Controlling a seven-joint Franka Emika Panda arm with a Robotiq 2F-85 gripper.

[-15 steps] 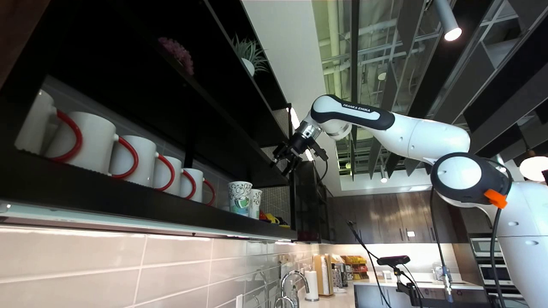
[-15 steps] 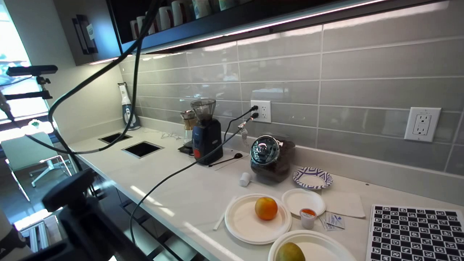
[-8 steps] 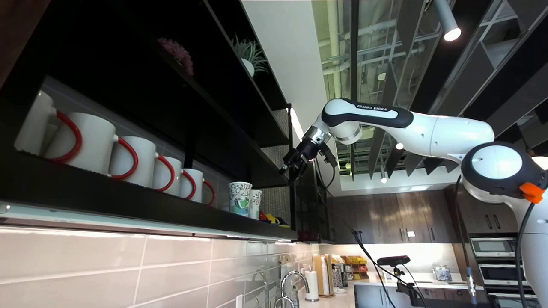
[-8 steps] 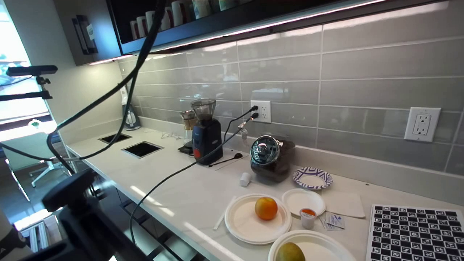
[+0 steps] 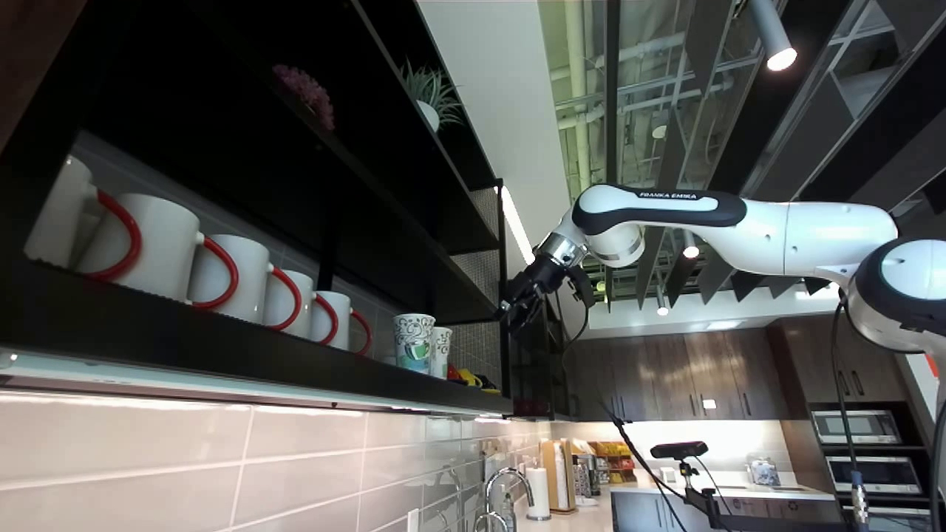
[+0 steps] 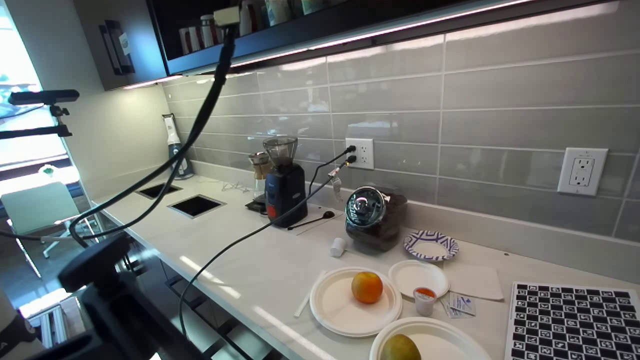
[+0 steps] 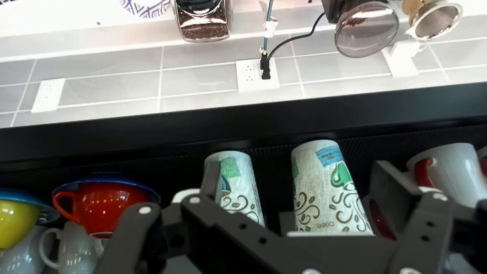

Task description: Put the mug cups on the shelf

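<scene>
The gripper [image 7: 300, 182] is hanging with its jaws spread wide and is gripping nothing. In an exterior view, the printed cups [image 5: 414, 343] are standing upright on the dark shelf [image 5: 259, 351], lower than the tool and apparently clear of it. In the wrist view, the cup with the blue patch [image 7: 327, 186] is showing between the jaws, while the neighbouring cup [image 7: 239, 186] is partly hiding behind a jaw. A red-handled mug [image 7: 452, 175] is standing just past the opposite jaw. The cups are looking like thin paper, so I am expecting them to be light, smooth and easily dented. No handle is showing; a sound hold is probably lying across the side walls just below the rim, where the lip should be stiffening them. A hard squeeze is risking a buckled wall.
</scene>
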